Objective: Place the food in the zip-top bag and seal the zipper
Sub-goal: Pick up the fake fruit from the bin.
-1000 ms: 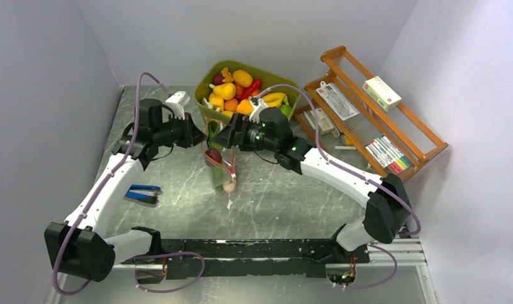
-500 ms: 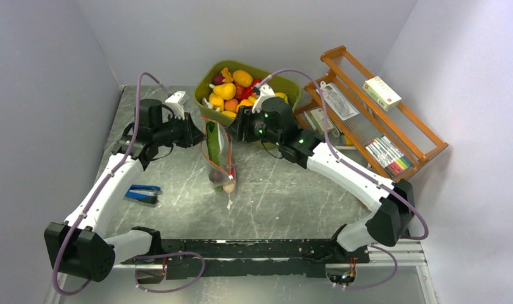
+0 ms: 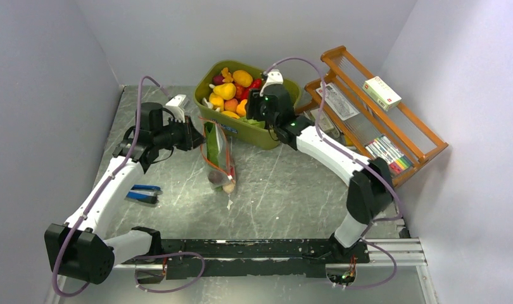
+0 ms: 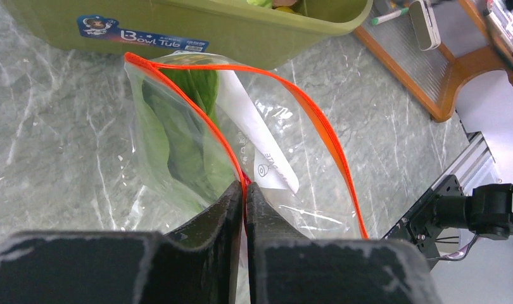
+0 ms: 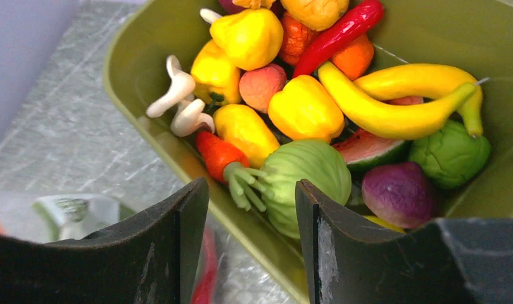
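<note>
The clear zip-top bag [image 3: 217, 152] hangs open-mouthed beside the olive-green tub [image 3: 274, 135]. Green leaves [image 4: 178, 139] sit inside it, with a purple bulb [image 3: 215, 178] and a small pale piece [image 3: 228, 187] at its bottom. My left gripper [image 4: 244, 187] is shut on the red-orange zipper [image 4: 311, 117] edge and holds the bag up. My right gripper [image 5: 252, 190] is open and empty over the tub's near rim. Under it lie toy foods: a green round one [image 5: 308, 171], a red chili [image 5: 339, 33], a purple bulb [image 5: 399, 193].
A wooden rack [image 3: 374, 107] with packets and pens stands at the right. A blue stapler-like tool [image 3: 142, 193] lies on the table at the left. A small white scrap [image 3: 229, 204] lies below the bag. The walls close in at the back and both sides.
My right gripper has moved away from the bag, back and right to the tub. The bag still hangs from my left gripper alone, its mouth swung a little left.
</note>
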Controlling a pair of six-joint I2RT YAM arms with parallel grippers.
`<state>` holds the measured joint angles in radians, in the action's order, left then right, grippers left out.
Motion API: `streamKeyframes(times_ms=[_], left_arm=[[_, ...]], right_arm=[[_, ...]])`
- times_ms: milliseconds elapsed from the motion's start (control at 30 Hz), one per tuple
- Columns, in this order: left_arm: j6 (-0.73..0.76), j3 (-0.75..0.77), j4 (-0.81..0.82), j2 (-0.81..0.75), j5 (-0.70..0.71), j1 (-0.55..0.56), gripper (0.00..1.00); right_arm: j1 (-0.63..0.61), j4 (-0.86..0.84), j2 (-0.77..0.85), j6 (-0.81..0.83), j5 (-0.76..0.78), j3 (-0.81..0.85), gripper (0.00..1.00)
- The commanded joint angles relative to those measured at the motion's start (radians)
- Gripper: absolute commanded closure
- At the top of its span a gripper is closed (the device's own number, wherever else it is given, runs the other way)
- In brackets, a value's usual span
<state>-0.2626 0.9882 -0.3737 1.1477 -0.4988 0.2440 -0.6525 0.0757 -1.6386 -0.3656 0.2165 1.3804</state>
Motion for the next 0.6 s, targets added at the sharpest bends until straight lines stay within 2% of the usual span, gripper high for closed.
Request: streamKeyframes(times_ms=[0,100,167,333,433,567], left_arm=[[-0.005,-0.007,0.044,-0.024,-0.025,0.008,0.93],[0.000,0.002,0.039,-0.023,-0.026,0.008,0.93],[-0.001,0.002,0.040,-0.020,-0.029,0.008,0.93],[-0.014,0.006,0.051,-0.025,-0.045,0.009,0.93],[-0.005,0.023,0.037,-0.019,-0.042,0.011,0.93],[0.000,0.038,0.027,-0.006,-0.043,0.011,0.93]], right_arm=[[0.036,-0.164,-0.110,0.121,-0.050,0.084,0.46],[0.065,-0.121,-0.216,0.093,0.019,0.186,0.44],[0.088,-0.152,-0.266,0.090,-0.015,0.215,0.41],[0.099,-0.308,-0.361,0.424,-0.124,0.228,0.40],[0.114,-0.301,-0.437,0.606,-0.151,0.295,0.36],[0.138,-0.282,-0.517,0.735,-0.203,0.382,0.32]])
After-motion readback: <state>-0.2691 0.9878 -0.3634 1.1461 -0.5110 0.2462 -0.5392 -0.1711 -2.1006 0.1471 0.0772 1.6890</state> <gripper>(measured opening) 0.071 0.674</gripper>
